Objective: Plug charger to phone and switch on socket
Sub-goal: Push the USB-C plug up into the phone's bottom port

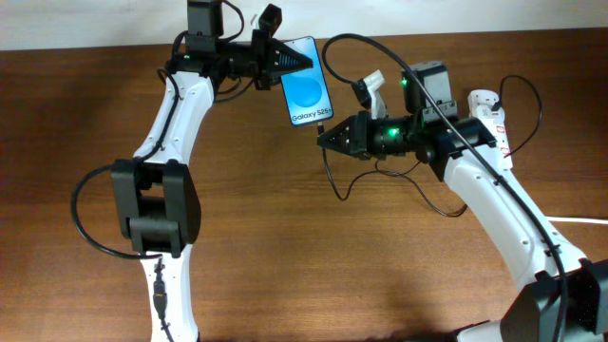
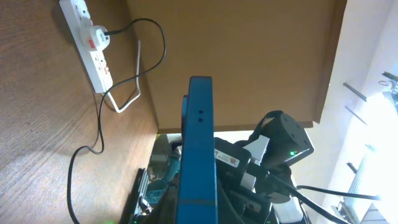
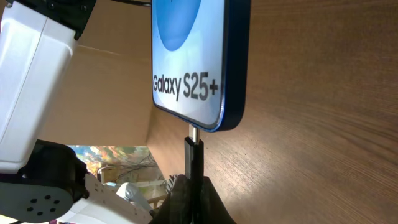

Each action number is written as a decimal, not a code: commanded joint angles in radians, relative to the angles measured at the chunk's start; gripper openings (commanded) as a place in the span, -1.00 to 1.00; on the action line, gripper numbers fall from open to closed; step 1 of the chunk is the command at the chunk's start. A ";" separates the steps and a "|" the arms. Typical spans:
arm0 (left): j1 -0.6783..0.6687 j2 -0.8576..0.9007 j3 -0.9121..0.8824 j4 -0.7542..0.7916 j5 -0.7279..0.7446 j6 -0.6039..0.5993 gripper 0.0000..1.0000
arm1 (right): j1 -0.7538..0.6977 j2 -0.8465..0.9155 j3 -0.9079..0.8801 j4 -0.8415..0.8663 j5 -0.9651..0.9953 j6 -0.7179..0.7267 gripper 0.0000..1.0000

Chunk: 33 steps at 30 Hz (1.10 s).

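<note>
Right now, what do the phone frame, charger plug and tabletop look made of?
phone: glossy blue frame with edge highlights, metal or coated plastic, unclear.
charger plug: matte black plastic, shiny metal tip.
table: matte wood grain, possibly laminate.

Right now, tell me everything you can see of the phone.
The phone is a slim slab with a dark blue frame and a lit pale blue screen showing a darker blue oval and "Galaxy S25+". Its screen faces up. The left gripper clamps its top end; the right gripper holds the charger plug at its bottom edge, some metal tip showing.
</note>
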 commanded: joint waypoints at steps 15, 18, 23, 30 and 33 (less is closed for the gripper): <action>0.001 -0.055 0.010 0.003 0.029 0.019 -1.00 | 0.000 0.004 -0.003 0.015 -0.006 -0.009 -0.92; 0.001 -0.055 0.010 0.002 0.029 0.019 -1.00 | 0.001 0.004 -0.003 0.015 -0.006 -0.009 -0.92; 0.001 -0.055 0.010 0.002 0.029 0.019 -1.00 | 0.024 0.006 -0.003 0.026 -0.005 -0.009 -0.92; -0.004 -0.055 0.010 0.002 0.029 0.011 -1.00 | 0.026 0.007 -0.003 0.029 -0.005 -0.006 -0.92; -0.003 -0.055 0.010 0.003 0.029 0.011 -1.00 | 0.026 0.007 -0.004 0.019 -0.006 -0.006 -0.92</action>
